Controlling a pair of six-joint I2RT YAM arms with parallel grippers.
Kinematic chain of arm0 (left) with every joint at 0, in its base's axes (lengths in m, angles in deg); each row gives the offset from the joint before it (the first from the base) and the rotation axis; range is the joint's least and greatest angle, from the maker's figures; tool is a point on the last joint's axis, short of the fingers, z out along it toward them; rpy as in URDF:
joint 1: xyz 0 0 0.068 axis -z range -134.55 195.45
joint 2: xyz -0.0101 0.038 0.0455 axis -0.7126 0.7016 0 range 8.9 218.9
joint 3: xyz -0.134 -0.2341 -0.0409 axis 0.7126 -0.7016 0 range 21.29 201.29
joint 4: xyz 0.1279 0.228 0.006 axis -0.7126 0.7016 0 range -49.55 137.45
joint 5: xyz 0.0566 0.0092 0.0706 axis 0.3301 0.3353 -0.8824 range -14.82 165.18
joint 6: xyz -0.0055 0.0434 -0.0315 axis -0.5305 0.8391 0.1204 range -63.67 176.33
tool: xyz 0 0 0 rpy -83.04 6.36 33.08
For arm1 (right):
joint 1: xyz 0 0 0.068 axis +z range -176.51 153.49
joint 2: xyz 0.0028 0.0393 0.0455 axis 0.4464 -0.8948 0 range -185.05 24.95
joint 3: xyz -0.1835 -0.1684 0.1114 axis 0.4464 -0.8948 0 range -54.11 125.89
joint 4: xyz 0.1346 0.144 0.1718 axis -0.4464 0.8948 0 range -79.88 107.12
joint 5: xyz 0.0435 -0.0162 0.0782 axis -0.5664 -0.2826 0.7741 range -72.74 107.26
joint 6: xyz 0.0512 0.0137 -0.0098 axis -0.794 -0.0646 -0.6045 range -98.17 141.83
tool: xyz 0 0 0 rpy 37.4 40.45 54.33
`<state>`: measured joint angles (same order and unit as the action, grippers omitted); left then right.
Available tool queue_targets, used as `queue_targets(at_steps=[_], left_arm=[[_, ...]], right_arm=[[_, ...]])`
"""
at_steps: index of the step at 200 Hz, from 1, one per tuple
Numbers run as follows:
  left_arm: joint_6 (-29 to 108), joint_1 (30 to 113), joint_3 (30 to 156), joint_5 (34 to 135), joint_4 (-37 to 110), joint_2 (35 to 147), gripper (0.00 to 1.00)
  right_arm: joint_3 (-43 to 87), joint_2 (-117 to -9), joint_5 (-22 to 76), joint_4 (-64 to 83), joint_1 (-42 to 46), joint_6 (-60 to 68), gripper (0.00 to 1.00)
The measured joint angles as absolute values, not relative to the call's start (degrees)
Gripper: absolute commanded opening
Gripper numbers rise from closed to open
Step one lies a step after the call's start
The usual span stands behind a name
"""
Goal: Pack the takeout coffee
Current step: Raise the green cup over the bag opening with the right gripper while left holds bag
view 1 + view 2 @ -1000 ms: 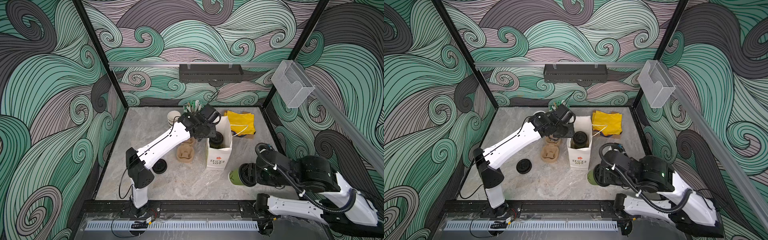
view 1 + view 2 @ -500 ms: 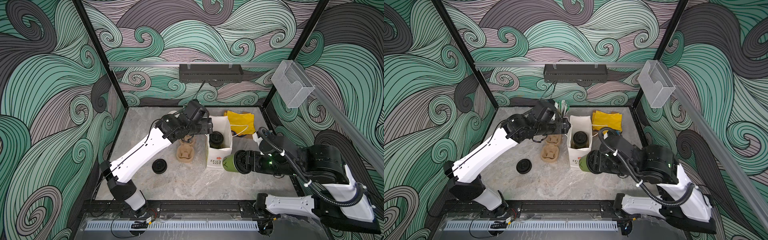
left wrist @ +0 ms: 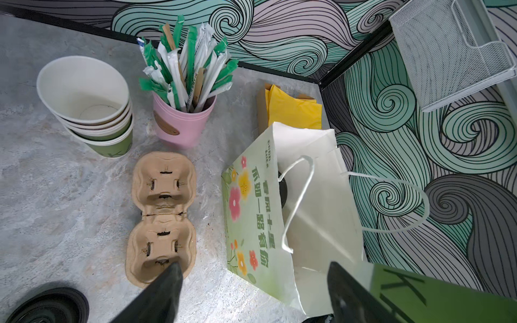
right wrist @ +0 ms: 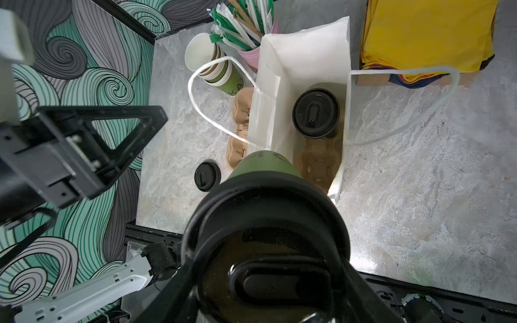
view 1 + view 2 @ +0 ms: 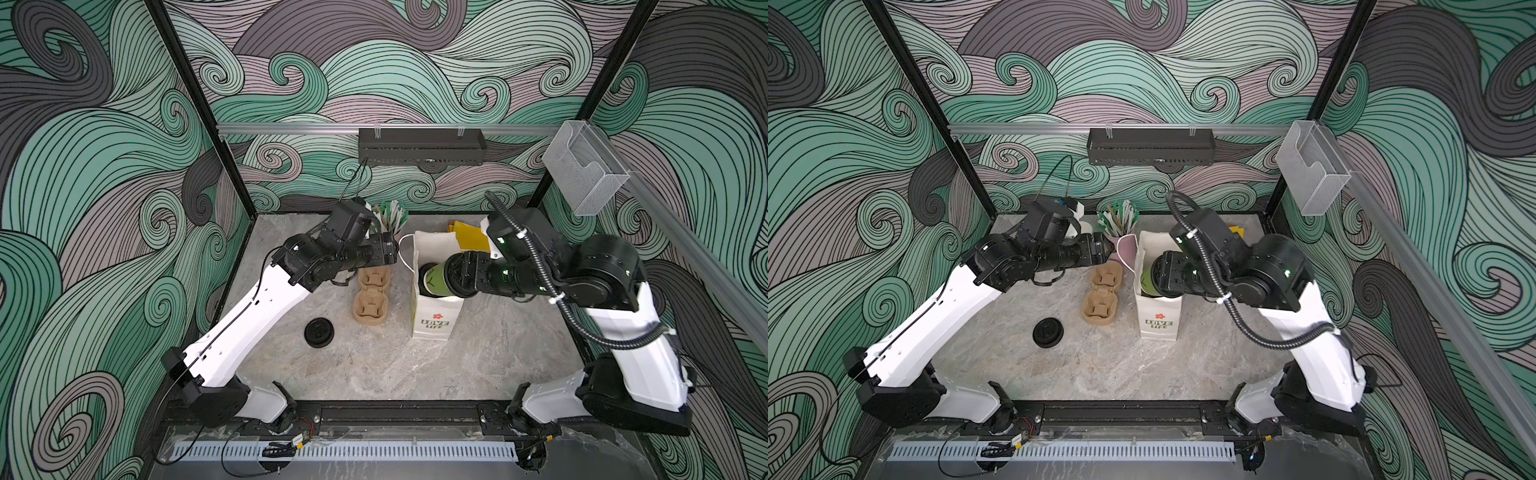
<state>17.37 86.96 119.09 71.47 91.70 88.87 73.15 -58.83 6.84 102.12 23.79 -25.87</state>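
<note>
Showing cup (image 5: 433, 282) clamped in R gripper (image 5: 452, 281), axis tilted, base toward bag (image 5: 434, 322) mouth; one carrier slot (image 4: 317, 165) free. L gripper (image 3: 254, 265) spread beside rim.

A lidded cup (image 4: 316, 113) sits in the bag (image 5: 434, 316); carriers (image 5: 371, 305) and loose lid (image 5: 318, 332) lie left.

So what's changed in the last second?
The right gripper raised its cup from low beside the bag to its mouth. The left gripper left the bag, drew back left and stands open. The other cup in the bag, the loose lid and the carriers stayed put.
</note>
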Motion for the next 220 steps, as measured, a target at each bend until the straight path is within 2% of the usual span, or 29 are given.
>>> queue_targets(at_steps=[113,184,220], left_arm=[[21.83,84.56,109.45,82.38,79.57,86.31,0.83],[20.73,84.1,107.05,85.77,76.07,87.27,0.75],[20.1,83.27,107.07,86.53,75.24,88.52,0.66]], right_arm=[[70.68,-70.83,7.26,102.12,17.71,-22.96,0.63],[69.46,-77.02,9.66,102.15,14.35,-22.02,0.64],[69.52,-79.58,10.51,102.15,14.28,-21.83,0.63]])
